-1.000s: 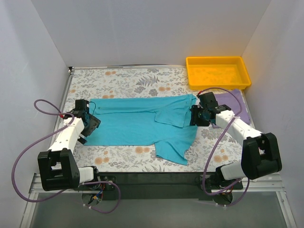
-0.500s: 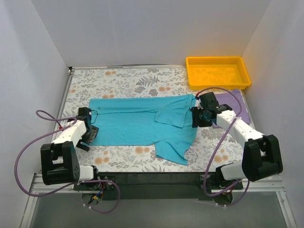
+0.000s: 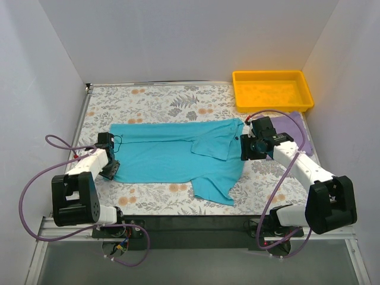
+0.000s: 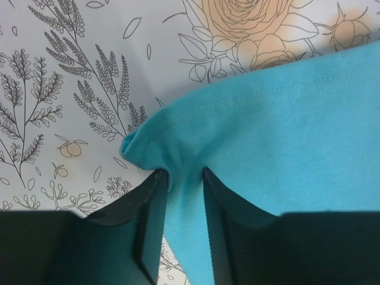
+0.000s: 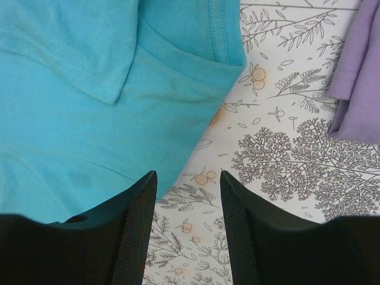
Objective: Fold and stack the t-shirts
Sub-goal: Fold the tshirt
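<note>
Plain white walls (image 3: 178, 35) are enclosing the worktop (image 3: 154, 101) on three sides. The worktop is showing a print of grey leaves and orange blossoms, even light is falling across it with little shadow, and a yellow tray (image 3: 273, 107) is sitting in its far right corner.

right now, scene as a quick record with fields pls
teal t-shirt: spread on the floral table, one sleeve lying over its body
lavender t-shirt: at the table's right edge, just in front of the yellow tray
left pincer: closing on the teal t-shirt's near left corner
right pincer: open, above the teal t-shirt's right edge, gripping nothing
</note>
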